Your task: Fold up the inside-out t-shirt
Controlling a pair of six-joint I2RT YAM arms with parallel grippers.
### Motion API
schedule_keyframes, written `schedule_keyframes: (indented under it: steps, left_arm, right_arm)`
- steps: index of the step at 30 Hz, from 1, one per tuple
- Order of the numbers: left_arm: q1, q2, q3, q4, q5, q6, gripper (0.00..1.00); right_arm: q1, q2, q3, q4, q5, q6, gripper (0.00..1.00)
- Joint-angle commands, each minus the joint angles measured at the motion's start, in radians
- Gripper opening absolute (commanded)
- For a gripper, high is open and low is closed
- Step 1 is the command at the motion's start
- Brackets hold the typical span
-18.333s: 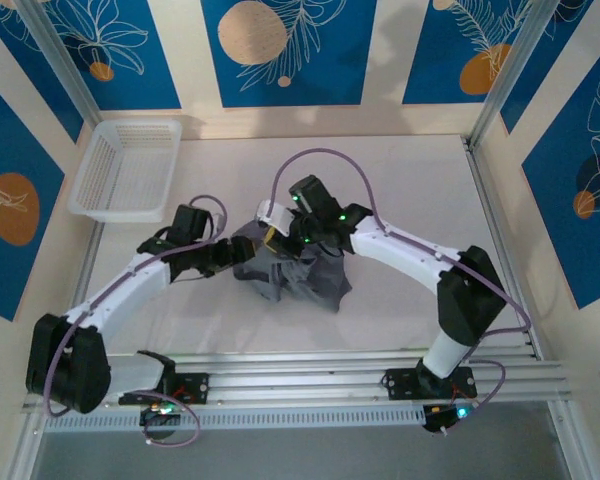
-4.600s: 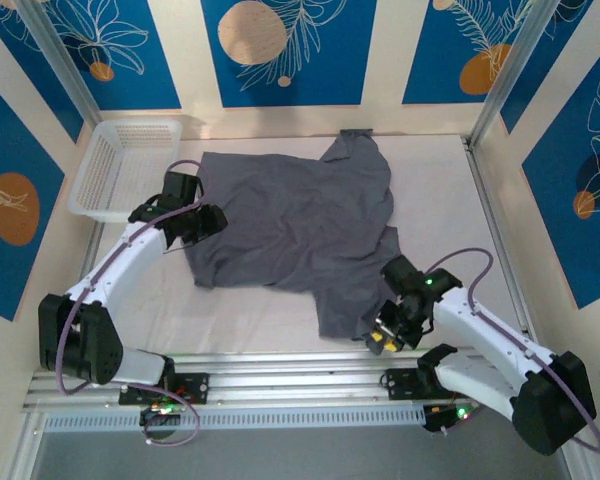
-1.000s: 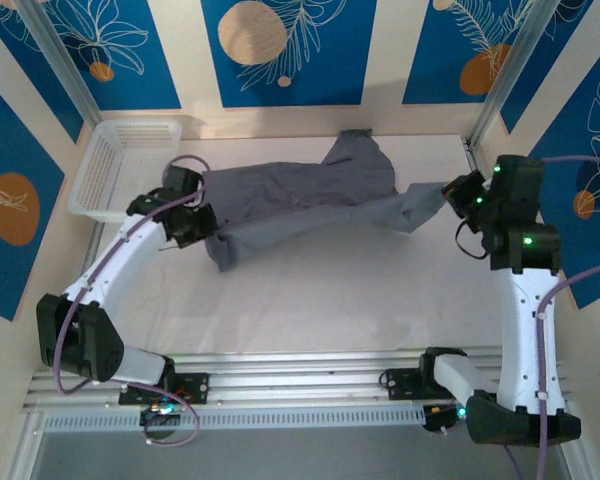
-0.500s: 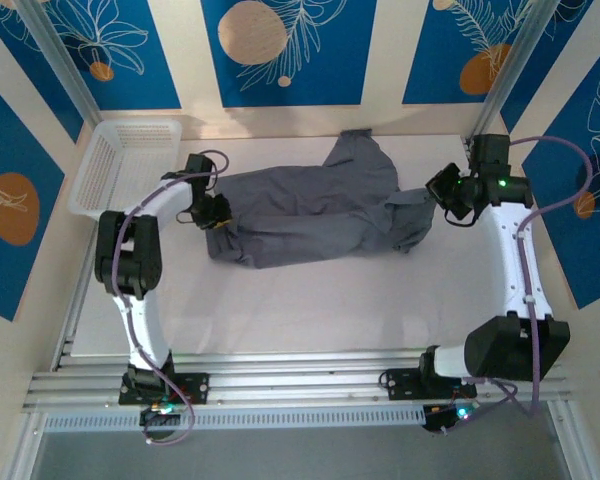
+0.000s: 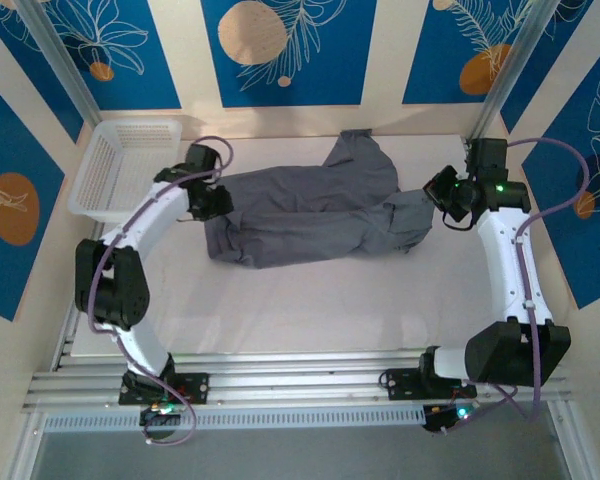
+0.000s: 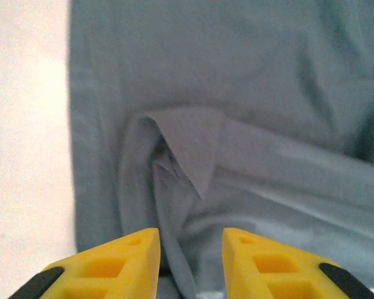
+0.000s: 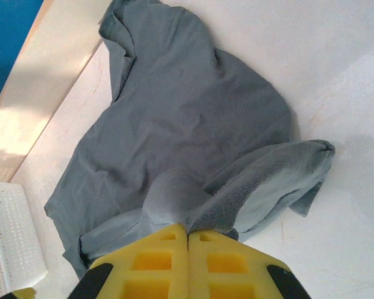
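Inspection of the work area, as found.

1. Shirt (image 5: 300,215): we find the grey shirt on the far half of the tabletop (image 5: 310,310). It is gathered into a long, rumpled band running from left to right. One flap reaches up toward the far wall. The right end is bunched into thick folds. No print is visible on the cloth.

2. Left pincer (image 5: 212,203): it sits at the left end of the band, over the cloth. In the left wrist view the pincer (image 6: 190,261) has its yellow fingers (image 6: 115,261) a narrow way apart. A raised ridge of cloth runs into the gap between them. We cannot tell whether the ridge is touched on both sides, and we see no squeeze on it. Just beyond the tips a small triangular flap of cloth is turned over. Bare tabletop shows along the left edge of this view.

3. Right pincer (image 5: 438,190): it sits at the right end of the band, close to the right wall. In the right wrist view the pincer (image 7: 188,240) has its fingers pressed together. A thick fold of shirt is caught at the tips, and cloth rises from the bunched end up to them.

4. Basket (image 5: 120,170): a white basket stands at the far left corner, near the left end of the shirt and apart from it.
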Motion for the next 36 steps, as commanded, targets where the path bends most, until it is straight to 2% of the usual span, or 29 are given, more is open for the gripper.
schedule_keyframes:
  steps: [1, 5, 10, 16, 21, 25, 30, 36]
  left_arm:
    - [-0.067, 0.042, -0.034, -0.015, -0.106, -0.032, 0.35]
    - [-0.117, 0.113, -0.011, 0.017, -0.227, -0.046, 0.47]
    - [-0.135, 0.208, 0.000, 0.073, -0.262, -0.016, 0.50]
    - [-0.133, 0.256, 0.022, 0.080, -0.312, 0.027, 0.43]
    - [-0.127, 0.265, 0.057, 0.066, -0.365, 0.048, 0.34]
    - [-0.115, 0.267, 0.075, 0.057, -0.389, 0.061, 0.32]
    - [-0.098, 0.284, 0.081, 0.064, -0.340, 0.072, 0.27]
    - [-0.099, 0.273, 0.055, 0.068, -0.287, 0.068, 0.31]
  right_arm:
    - [0.017, -0.014, -0.008, 0.025, -0.009, 0.013, 0.00]
    - [0.024, -0.017, -0.011, 0.021, -0.007, 0.015, 0.00]
    - [0.026, -0.033, -0.015, 0.015, 0.007, 0.012, 0.00]
    - [0.026, -0.036, -0.019, 0.018, 0.004, 0.011, 0.00]
    - [0.026, -0.036, -0.019, 0.021, 0.001, 0.016, 0.00]
    - [0.026, -0.041, -0.020, 0.016, 0.008, 0.011, 0.00]
    - [0.026, -0.045, -0.020, 0.017, 0.008, 0.012, 0.00]
    - [0.026, -0.045, -0.021, 0.018, 0.008, 0.017, 0.00]
